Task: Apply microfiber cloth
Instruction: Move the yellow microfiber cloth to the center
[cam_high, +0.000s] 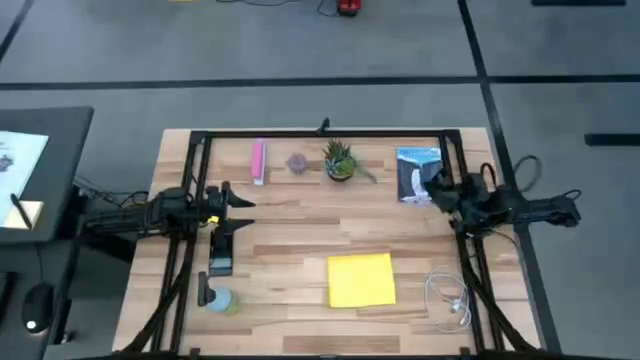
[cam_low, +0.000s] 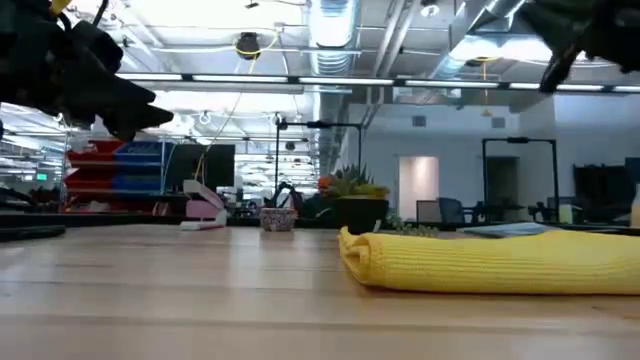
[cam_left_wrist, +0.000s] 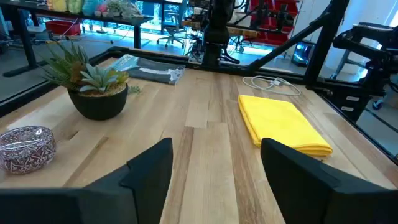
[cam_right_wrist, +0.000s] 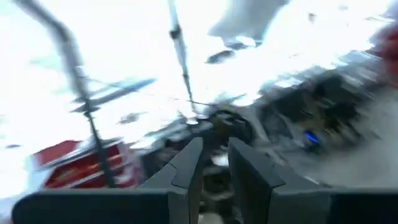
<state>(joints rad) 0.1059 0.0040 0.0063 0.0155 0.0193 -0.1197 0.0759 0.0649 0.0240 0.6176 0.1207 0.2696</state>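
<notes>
No readable brand or text anywhere; the blue-and-white packet (cam_high: 418, 172) at the far right of the surface (cam_high: 300, 225) has print, but it's too small to make out. Count: one microfiber cloth (cam_high: 361, 279), folded, plain yellow, lying flat on the near-centre of the surface, slightly toward the right side, nothing touching it. One pink bar (cam_high: 258, 160) at the far edge, one small patterned bowl (cam_high: 297, 162) just beside it, one potted succulent (cam_high: 340, 160) next to that, all in a row along the far side. One white cable (cam_high: 448, 296) coiled near the right front corner, close to the cloth but apart. One black phone-like slab (cam_high: 220, 253) and one small teal-and-black object (cam_high: 217, 298) on the left front. Left claw (cam_high: 240, 211) hovers over the left side of the surface, fingers (cam_left_wrist: 149, 171) spread wide, holding nothing, pointed toward the cloth and plant. Right claw (cam_high: 437, 186) sits raised at the far right, next to the packet; its fingers (cam_right_wrist: 186, 168) stand with a narrow gap, nothing pinched, camera blurred and pointing off into the room. Both claws well apart from the cloth.
</notes>
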